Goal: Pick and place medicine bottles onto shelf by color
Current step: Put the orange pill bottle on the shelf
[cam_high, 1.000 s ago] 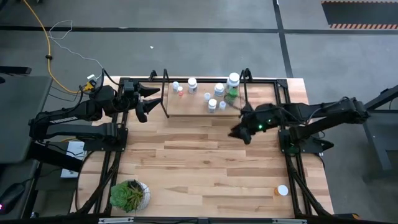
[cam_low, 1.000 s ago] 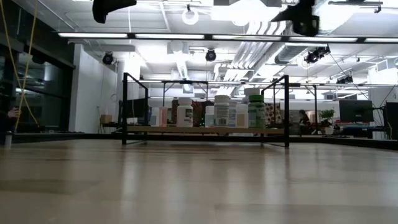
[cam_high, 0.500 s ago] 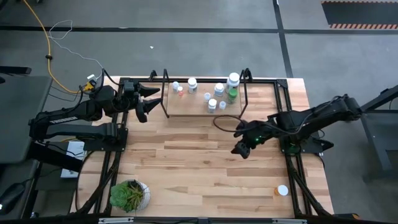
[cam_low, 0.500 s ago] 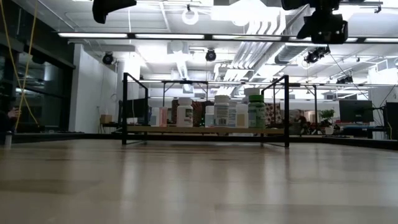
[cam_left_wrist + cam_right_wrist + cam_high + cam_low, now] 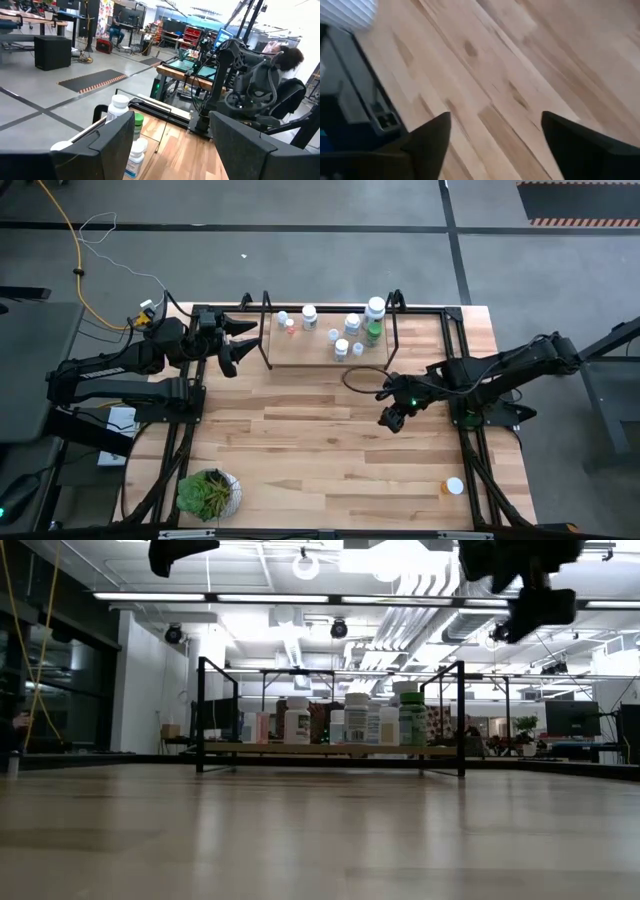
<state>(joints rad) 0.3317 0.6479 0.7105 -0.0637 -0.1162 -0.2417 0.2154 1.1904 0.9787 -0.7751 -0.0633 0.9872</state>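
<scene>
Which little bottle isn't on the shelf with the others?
The white-capped orange bottle, alone near the table's front right corner. All the other bottles stand together on the shelf at the back.

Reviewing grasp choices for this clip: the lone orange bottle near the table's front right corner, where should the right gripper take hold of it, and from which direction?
The orange bottle seems to stand upright, white cap facing up, clear of other things. Probably best to grip across the orange body just below the cap, coming straight down from above. The right gripper hangs open and empty over bare table, nearer the shelf.
</scene>
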